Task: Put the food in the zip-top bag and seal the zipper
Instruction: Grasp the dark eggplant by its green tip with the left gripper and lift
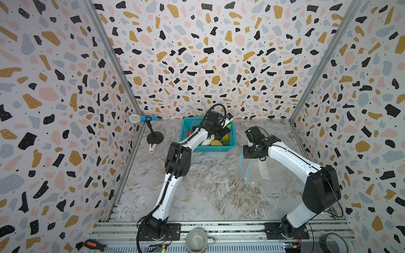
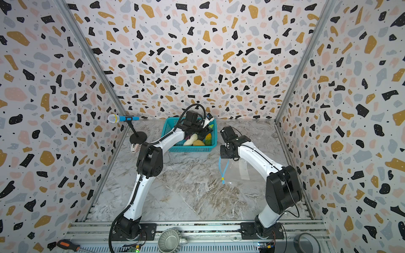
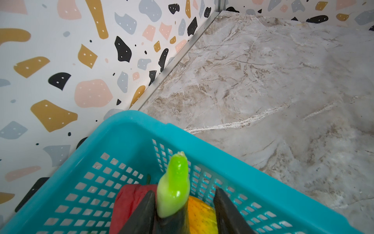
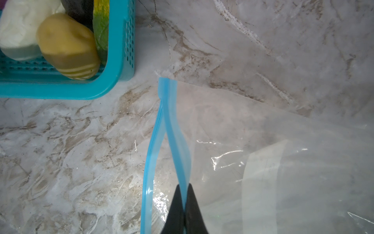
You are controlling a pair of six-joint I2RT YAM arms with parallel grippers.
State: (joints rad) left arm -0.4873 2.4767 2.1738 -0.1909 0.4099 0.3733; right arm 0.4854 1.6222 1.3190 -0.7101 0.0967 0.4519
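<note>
table [image 1: 208,197]: basket [image 1: 208,149] at back centre, close to the rear wall.
in basket, along its front wall, left to right: radish [image 1: 208,140], potato [image 1: 216,142], corn [image 1: 225,139]. farther back: eggplant [image 3: 174,188], pepper [image 3: 129,200] just beside it.
left gripper [image 3: 184,190] inside basket, one finger on each side of eggplant.
microphone stand [image 1: 155,137] left of basket, near the left wall.
zip-top bag [image 1: 263,170] on table, right of and in front of basket, apart from it; zipper [image 4: 177,145] along its left edge.
right gripper [image 4: 183,188] over that edge, pinching zipper.
front rail, left to right: screwdriver [image 1: 96,245], metal mould [image 1: 196,238], tape roll [image 1: 333,243].
</note>
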